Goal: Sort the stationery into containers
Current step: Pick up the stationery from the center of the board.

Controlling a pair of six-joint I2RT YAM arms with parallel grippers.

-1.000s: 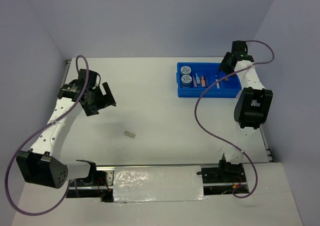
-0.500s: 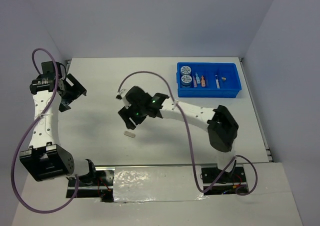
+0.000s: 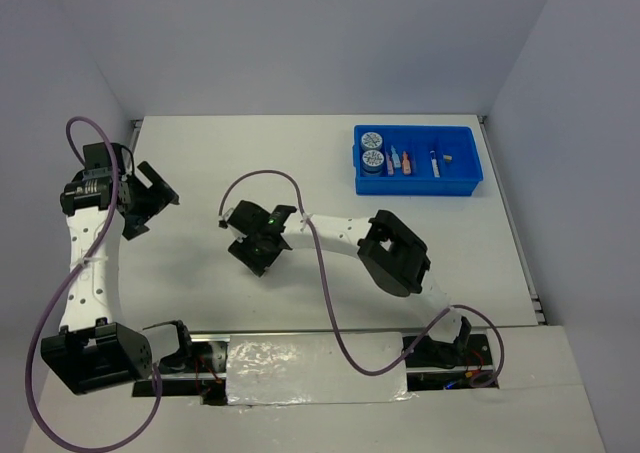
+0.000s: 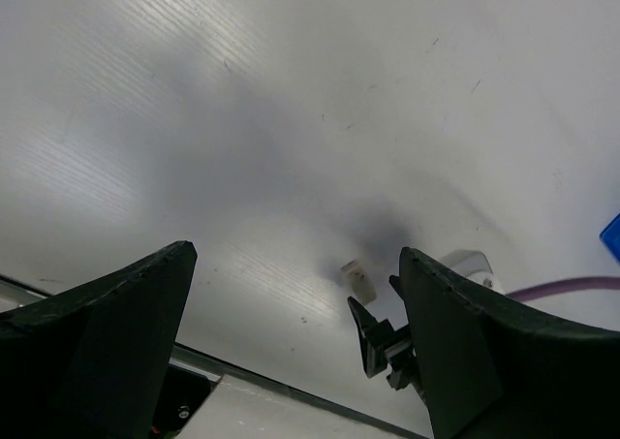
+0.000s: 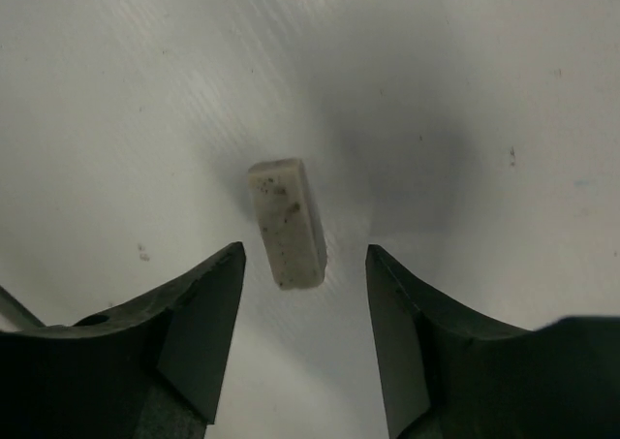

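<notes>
The right pincer (image 3: 262,260) is hanging low over the middle of the white desk (image 3: 300,153), its two fingers spread wide and holding nothing. In the right wrist view the right pincer (image 5: 305,265) is straddling a short beige bar (image 5: 287,223), which is lying flat on the desk at a slight slant between the black fingers (image 5: 199,313), with a gap showing on each side. From above, the bar is hidden beneath the pincer.

The left pincer (image 3: 150,205) is hovering near the desk's left edge, well apart from the bar, and is also gaping open and empty. The left wrist view is looking across the desk through the left pincer (image 4: 295,265) to the beige bar (image 4: 358,279) in the distance, with the right arm's fingers just in front of it.

At the far right corner the blue tray (image 3: 420,188) is sitting on the desk, carrying two round patterned rolls (image 3: 372,149) in its left compartment, then small light-blue (image 3: 394,158) and orange bars (image 3: 407,161), a blue-white marker (image 3: 434,163) and a tiny tan block (image 3: 449,157) in the compartments to the right.
</notes>
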